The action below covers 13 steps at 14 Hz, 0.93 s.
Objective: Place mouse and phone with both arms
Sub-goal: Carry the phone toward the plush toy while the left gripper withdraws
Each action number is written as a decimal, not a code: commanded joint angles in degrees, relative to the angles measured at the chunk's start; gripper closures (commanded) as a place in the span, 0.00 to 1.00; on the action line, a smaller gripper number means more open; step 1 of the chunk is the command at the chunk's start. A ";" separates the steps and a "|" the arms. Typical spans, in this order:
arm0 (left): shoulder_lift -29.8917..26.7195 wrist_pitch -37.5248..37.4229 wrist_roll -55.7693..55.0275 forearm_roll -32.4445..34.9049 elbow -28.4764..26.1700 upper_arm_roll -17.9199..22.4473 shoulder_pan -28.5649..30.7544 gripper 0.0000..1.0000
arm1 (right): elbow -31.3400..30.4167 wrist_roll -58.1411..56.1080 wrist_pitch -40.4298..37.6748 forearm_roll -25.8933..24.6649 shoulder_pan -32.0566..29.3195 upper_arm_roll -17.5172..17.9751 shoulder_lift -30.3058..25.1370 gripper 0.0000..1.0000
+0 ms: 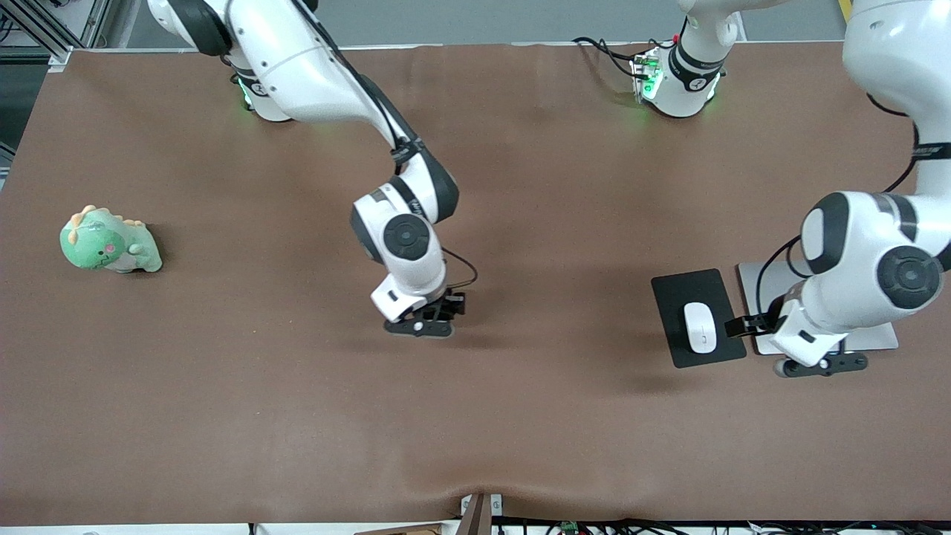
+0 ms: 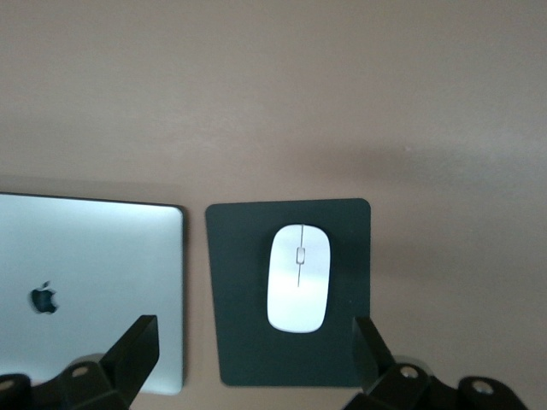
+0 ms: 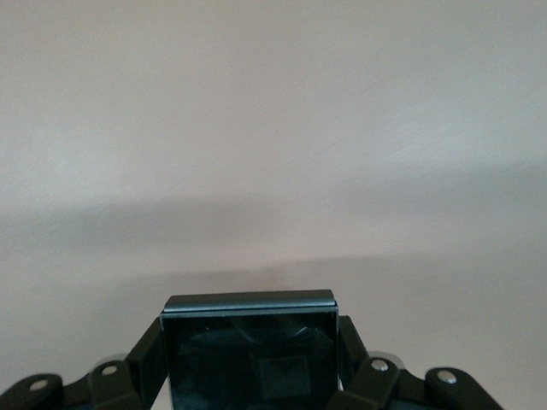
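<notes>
The white mouse (image 1: 700, 327) lies on a black mat (image 1: 672, 297) toward the left arm's end of the table. It also shows in the left wrist view (image 2: 299, 278) on the mat (image 2: 239, 342). My left gripper (image 1: 821, 364) is open and empty, up in the air over the mat and the laptop beside it; in its wrist view (image 2: 253, 350) the fingers (image 2: 137, 342) stand wide apart, clear of the mouse. My right gripper (image 1: 423, 325) is low over the bare middle of the table. In its wrist view (image 3: 249, 371) it is shut on the black phone (image 3: 249, 359). The phone is hidden in the front view.
A closed silver laptop (image 1: 877, 338) lies beside the mat, toward the left arm's end, partly under the left arm (image 2: 85, 282). A green plush dinosaur (image 1: 110, 241) sits toward the right arm's end of the table. The brown table cover (image 1: 520, 416) is bare nearer the front camera.
</notes>
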 commanded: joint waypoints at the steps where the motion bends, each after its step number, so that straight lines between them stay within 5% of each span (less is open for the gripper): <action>1: -2.80 -6.34 0.86 0.76 3.70 -0.52 0.42 0.00 | -3.62 -6.09 -5.22 -0.49 -4.66 1.01 -7.40 1.00; 8: -15.55 -14.96 1.56 -2.67 3.53 -0.69 0.25 0.00 | -21.89 -21.73 -6.12 -0.22 -19.06 1.10 -22.69 1.00; 13: -21.88 -20.76 3.40 -3.03 3.53 -0.78 0.25 0.00 | -31.21 -33.24 -4.19 0.13 -31.55 1.10 -26.31 1.00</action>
